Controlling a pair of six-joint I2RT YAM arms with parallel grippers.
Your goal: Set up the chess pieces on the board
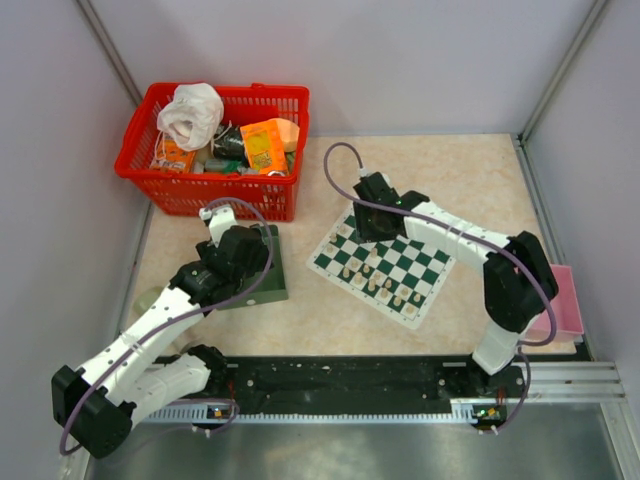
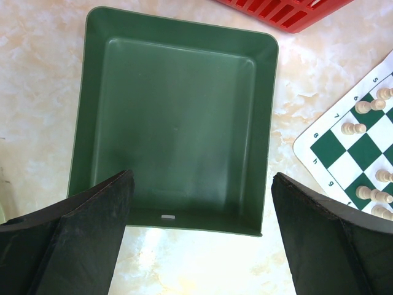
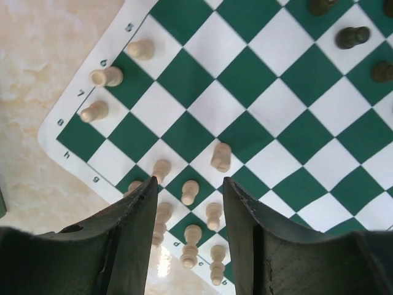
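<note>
Near left, the left gripper [image 2: 201, 178] hangs over the dark green tray [image 2: 178, 117], fingers spread wide and holding nothing. To the right lies the board [image 3: 270, 104], with cream chess pieces [image 3: 221, 157] mostly by its near-left edge and black pieces [image 3: 352, 37] beyond. Above it the right gripper [image 3: 191, 184] hovers, jaws parted and empty. Far left sits a red basket [image 1: 215, 190].
</note>
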